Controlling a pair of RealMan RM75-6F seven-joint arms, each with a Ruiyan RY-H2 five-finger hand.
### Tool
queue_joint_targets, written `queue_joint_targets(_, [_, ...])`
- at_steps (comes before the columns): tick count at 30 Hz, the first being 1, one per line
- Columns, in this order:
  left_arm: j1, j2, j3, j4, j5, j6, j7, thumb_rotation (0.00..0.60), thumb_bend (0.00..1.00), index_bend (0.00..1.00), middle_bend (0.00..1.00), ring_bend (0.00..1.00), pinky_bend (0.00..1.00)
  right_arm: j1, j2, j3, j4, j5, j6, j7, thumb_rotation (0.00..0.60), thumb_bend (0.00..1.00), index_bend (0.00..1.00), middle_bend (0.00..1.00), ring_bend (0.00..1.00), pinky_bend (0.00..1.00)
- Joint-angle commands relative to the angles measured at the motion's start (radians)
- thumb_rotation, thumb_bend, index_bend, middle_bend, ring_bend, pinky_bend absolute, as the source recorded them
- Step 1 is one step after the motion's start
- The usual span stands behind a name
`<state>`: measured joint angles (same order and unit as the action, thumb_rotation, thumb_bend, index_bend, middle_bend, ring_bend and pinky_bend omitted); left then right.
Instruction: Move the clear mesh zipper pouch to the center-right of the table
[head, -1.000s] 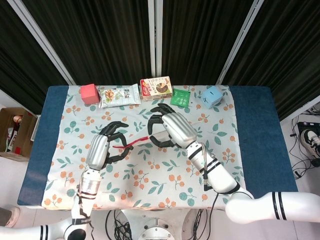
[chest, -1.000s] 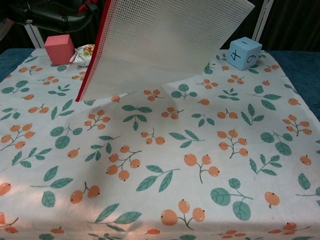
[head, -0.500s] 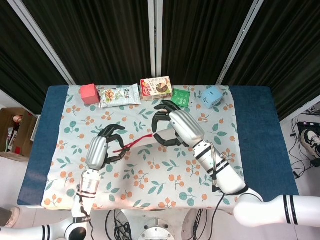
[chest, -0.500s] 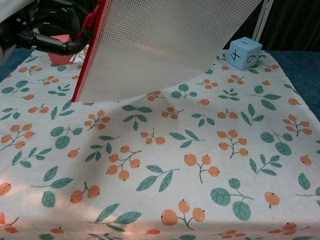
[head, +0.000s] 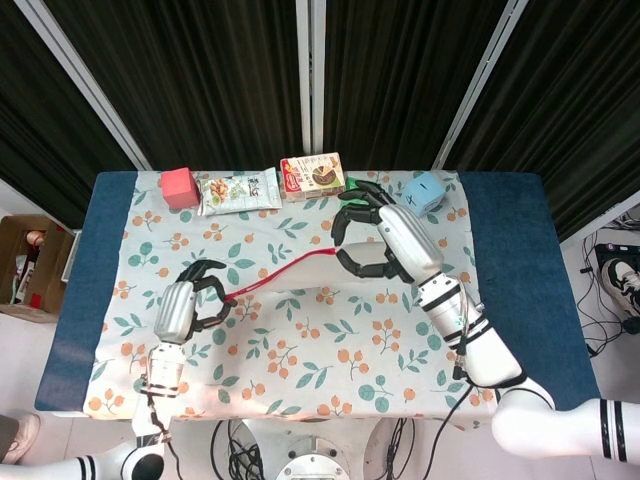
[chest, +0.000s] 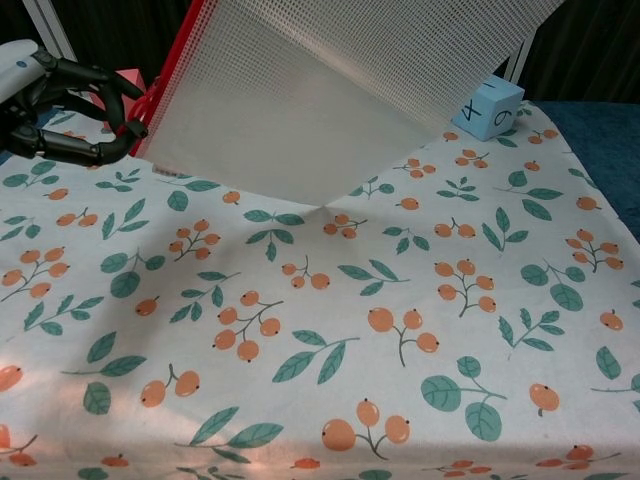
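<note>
Head view: table with blue cover (head: 510, 250) and a leaf-and-berry patterned cloth (head: 300, 350) laid over its middle.

Item, task object: clear mesh zipper pouch (chest: 330, 90), red zipper edge (head: 285, 273). Held off the cloth, tilted, spanning between the two hands above the cloth's middle. In the chest view its mesh face fills the upper frame, the lowest edge dipping toward the cloth; contact with the cloth there cannot be told.

Item: right hand (head: 385, 240). Fingers curled around the pouch's upper right end; it grips the pouch. Positioned toward the back of the cloth, just in front of the green packet (head: 357, 190).

Item: left hand (head: 190, 305). Fingers curled at the pouch's lower left corner, by the red edge. The fingers grip the pouch. Sits over the left part of the cloth.

Items along the back edge of the cloth, left to right: red cube (head: 180, 187); snack bag (head: 238, 190); red-and-white box (head: 312, 175); green packet, partly hidden behind the right hand; pale blue cube (head: 424, 192) with dark numerals on its faces.
</note>
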<state>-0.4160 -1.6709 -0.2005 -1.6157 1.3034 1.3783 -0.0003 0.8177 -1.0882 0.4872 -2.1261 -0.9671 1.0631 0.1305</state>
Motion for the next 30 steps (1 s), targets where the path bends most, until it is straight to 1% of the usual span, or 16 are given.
queue_joint_targets(1, [0.004,-0.006,-0.002,0.023,-0.008,-0.003,0.003,0.6,0.36,0.7,0.27,0.18,0.24,-0.026,0.026,0.009,-0.008,-0.025,0.005,0.034,0.6,0.69,0.88,0.46,0.19,0.09])
queue_joint_targets(11, [0.019,-0.009,-0.016,0.071,-0.037,-0.012,-0.007,0.6,0.36,0.7,0.27,0.18,0.24,-0.083,0.069,0.015,-0.003,-0.076,0.019,0.122,0.6,0.69,0.88,0.46,0.19,0.09])
queue_joint_targets(18, [0.02,-0.008,-0.025,0.069,-0.034,-0.011,-0.004,0.6,0.36,0.7,0.27,0.18,0.24,-0.082,0.059,0.009,0.012,-0.091,0.008,0.144,0.6,0.69,0.88,0.46,0.19,0.09])
queue_joint_targets(24, [0.023,-0.012,-0.043,0.09,-0.021,0.02,0.01,0.6,0.36,0.7,0.27,0.18,0.24,-0.075,0.02,0.002,0.029,-0.116,0.011,0.171,0.6,0.69,0.88,0.46,0.19,0.09])
queue_joint_targets(28, [0.01,-0.021,-0.081,0.128,-0.028,0.033,0.017,0.6,0.36,0.69,0.27,0.18,0.24,-0.063,-0.044,-0.012,0.078,-0.155,0.025,0.19,0.6,0.68,0.87,0.46,0.19,0.09])
queue_joint_targets(30, [0.0,-0.029,-0.107,0.154,-0.033,0.041,0.016,0.6,0.36,0.68,0.27,0.18,0.24,-0.058,-0.082,-0.021,0.108,-0.186,0.028,0.221,0.6,0.68,0.87,0.46,0.19,0.09])
